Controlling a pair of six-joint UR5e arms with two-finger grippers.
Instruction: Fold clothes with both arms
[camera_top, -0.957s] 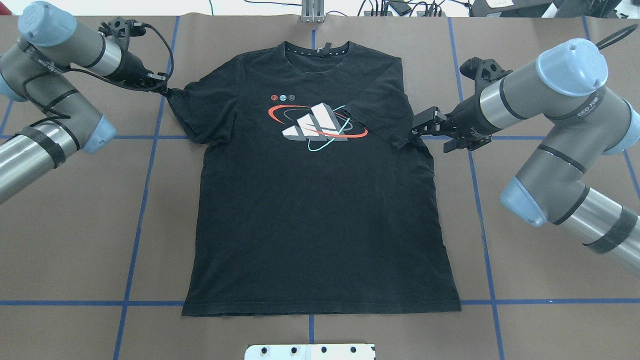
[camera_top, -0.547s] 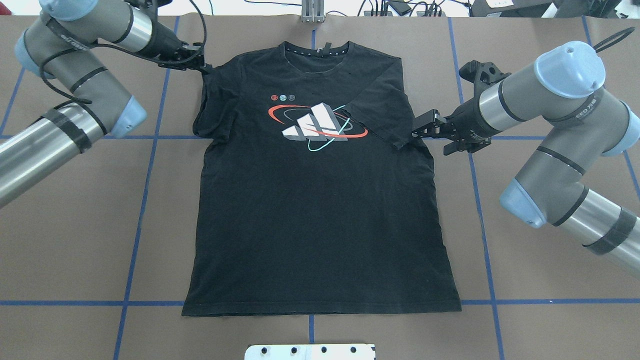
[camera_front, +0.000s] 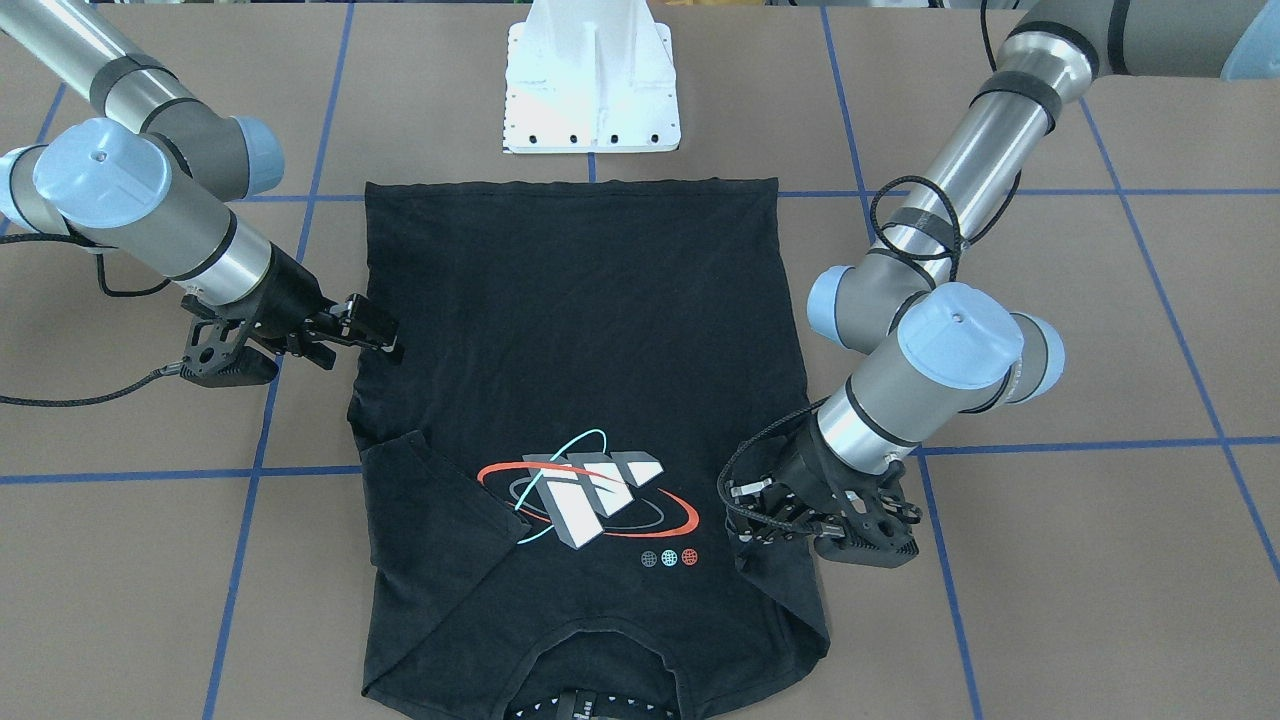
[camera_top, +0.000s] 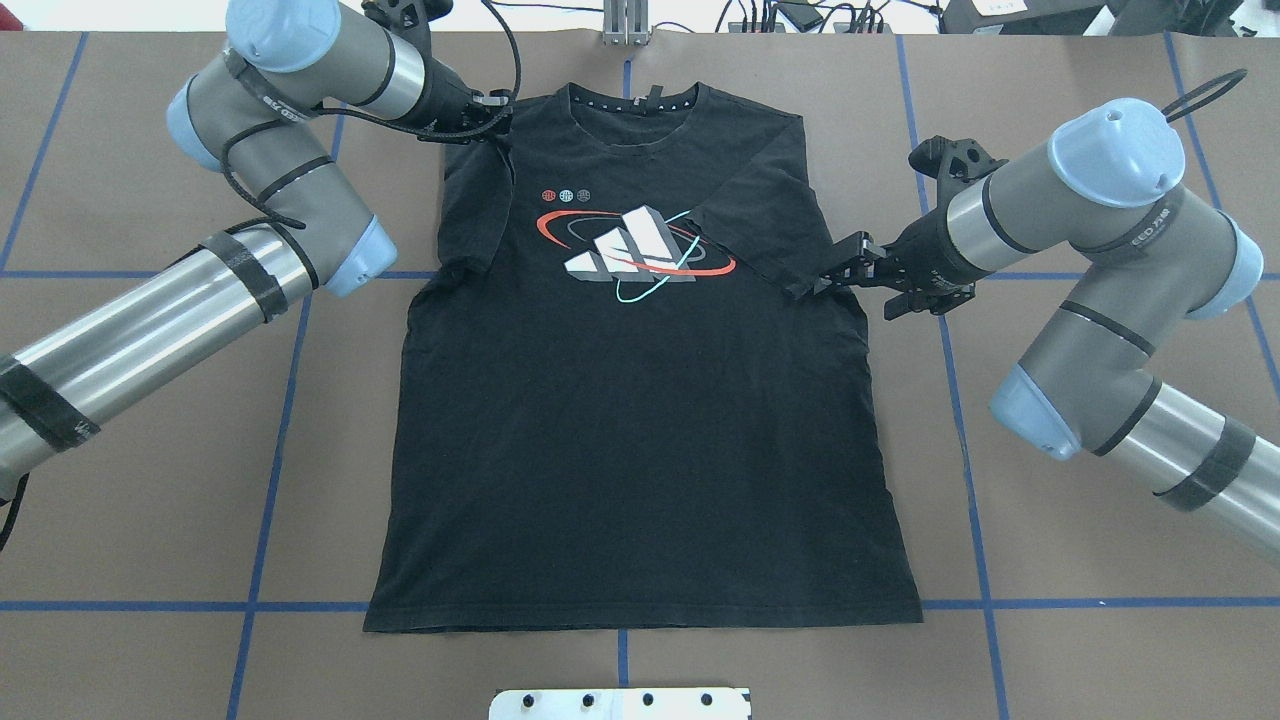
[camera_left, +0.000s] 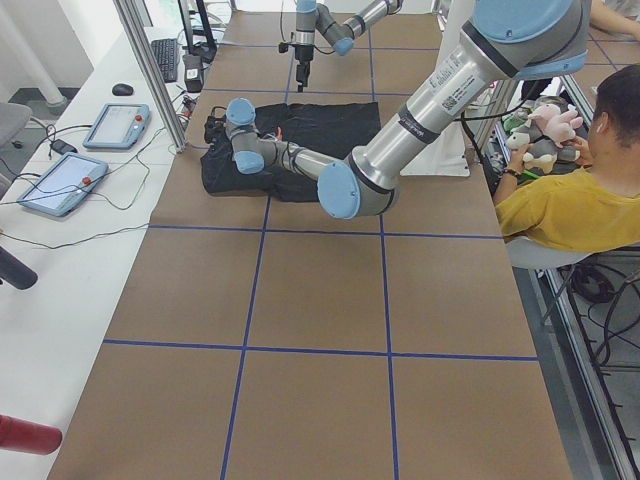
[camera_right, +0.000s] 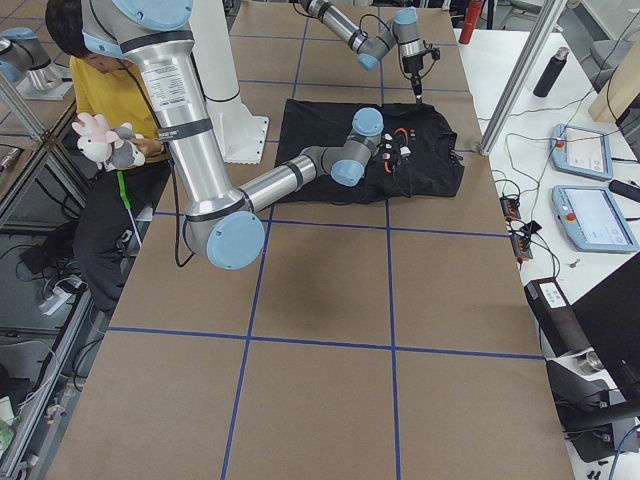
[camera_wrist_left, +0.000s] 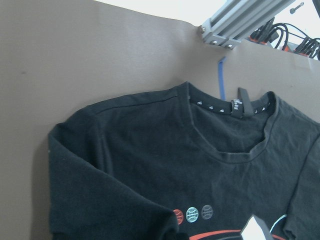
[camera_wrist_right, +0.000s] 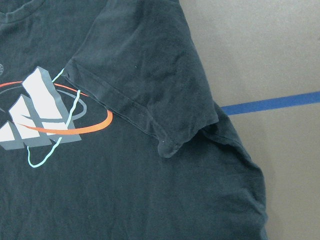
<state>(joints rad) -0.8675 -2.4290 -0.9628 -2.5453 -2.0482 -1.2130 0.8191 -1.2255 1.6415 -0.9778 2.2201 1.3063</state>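
The left arm (camera_top: 150, 330) reaches across the far left corner of the brown paper-covered table (camera_top: 150, 520), its left gripper (camera_top: 493, 118) clenched on the left sleeve (camera_top: 470, 210) of a black T-shirt (camera_top: 640, 450) and holding that sleeve lifted and doubled inward over the shoulder, just beside the collar (camera_top: 640, 100). The shirt lies flat and face up in the middle of the table's blue tape grid, collar pointing away from the robot and hem nearest the white mounting pedestal (camera_front: 592, 80). Its red, teal and grey-white ringed block graphic (camera_top: 630, 250) shows on the chest, with 3 small round marks (camera_top: 565, 196) just above it. The right sleeve (camera_top: 760, 230) is folded diagonally onto the chest, its cuff overlapping the graphic's edge. The right gripper (camera_top: 812, 285) hovers above the table near that sleeve's outer corner, fingers apparently parted and grasping nothing, with the right arm (camera_top: 1100, 230) bent behind it. In the left side view, a seated person in a yellow shirt (camera_left: 585, 200) is beside the table.
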